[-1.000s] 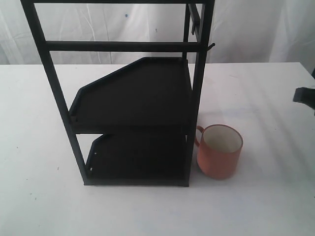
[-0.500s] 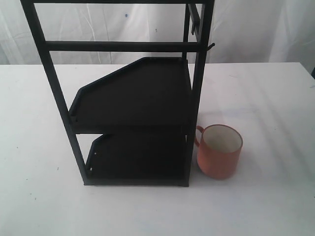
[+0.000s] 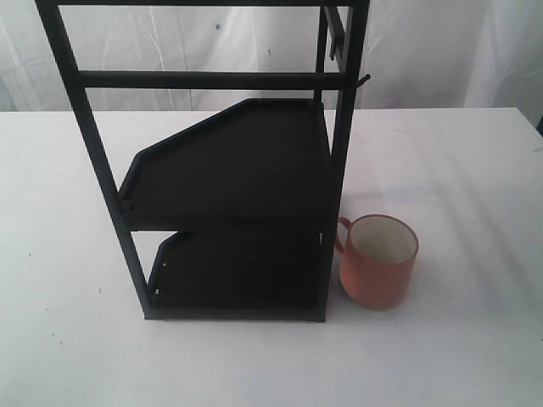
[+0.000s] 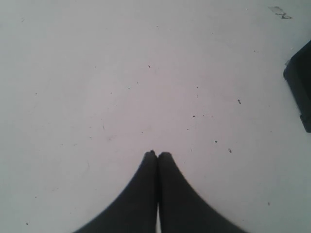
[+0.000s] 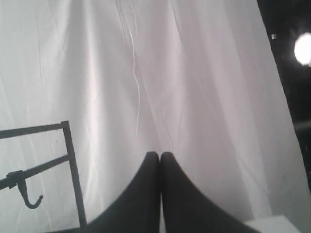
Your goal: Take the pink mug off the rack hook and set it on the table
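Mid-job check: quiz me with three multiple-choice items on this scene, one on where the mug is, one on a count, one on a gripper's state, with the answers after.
1. Where is the pink mug?
A. held up in the air by a gripper
B. upright on the table beside the rack
C. tipped over on its side

2. How many shelves does the rack hold?
A. four
B. one
C. two

3. What state is the left gripper in?
A. shut, holding nothing
B. wide open
C. shut on the mug

Answers:
1 B: it stands rim up on the white top by the rack's foot.
2 C: an upper shelf and a lower shelf show, no more.
3 A: its fingertips meet with nothing between them.
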Motion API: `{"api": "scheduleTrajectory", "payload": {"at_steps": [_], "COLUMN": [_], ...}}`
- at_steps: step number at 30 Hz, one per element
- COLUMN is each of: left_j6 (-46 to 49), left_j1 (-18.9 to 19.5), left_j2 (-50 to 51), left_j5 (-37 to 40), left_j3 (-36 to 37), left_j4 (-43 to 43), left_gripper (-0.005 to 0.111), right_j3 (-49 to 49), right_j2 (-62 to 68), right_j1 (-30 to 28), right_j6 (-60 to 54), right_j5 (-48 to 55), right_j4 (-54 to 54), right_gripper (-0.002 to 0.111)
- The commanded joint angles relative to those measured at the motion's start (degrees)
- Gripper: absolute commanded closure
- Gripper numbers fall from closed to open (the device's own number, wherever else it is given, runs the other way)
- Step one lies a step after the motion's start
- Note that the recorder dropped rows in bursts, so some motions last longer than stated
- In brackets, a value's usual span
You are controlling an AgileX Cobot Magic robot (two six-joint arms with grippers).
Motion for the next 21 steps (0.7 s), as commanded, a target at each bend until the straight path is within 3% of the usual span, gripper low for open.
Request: {"api": "scheduleTrajectory", "payload": {"at_steps": [1, 12, 15, 21], "left_j6": [-0.3, -0.3, -0.3, -0.3], "left_j1": [-0.2, -0.2, -0.2, -0.2], "left_j2": [-0.2, -0.2, -0.2, -0.2], "left_j5": [1.7, 1.8, 1.8, 1.8], "left_j3": [0.1, 0.1, 0.1, 0.1], "left_j4": [-0.1, -0.1, -0.1, -0.1], "left_gripper": [0.107, 0.107, 0.107, 0.107], "right_j3": [7.6, 7.6, 7.6, 7.6], "right_j2": [-1.0, -1.0, -1.0, -1.0], "right_j1": [-1.8, -2.1, -2.1, -3.8], "right_j6": [-12.4, -14.0, -20.3, -20.6], "right_j5": [-11.8, 30.3, 30.7, 30.9], "right_j4": [6.1, 7.5, 7.0, 6.8], "right_gripper": [0.108, 0.108, 0.108, 0.108]}}
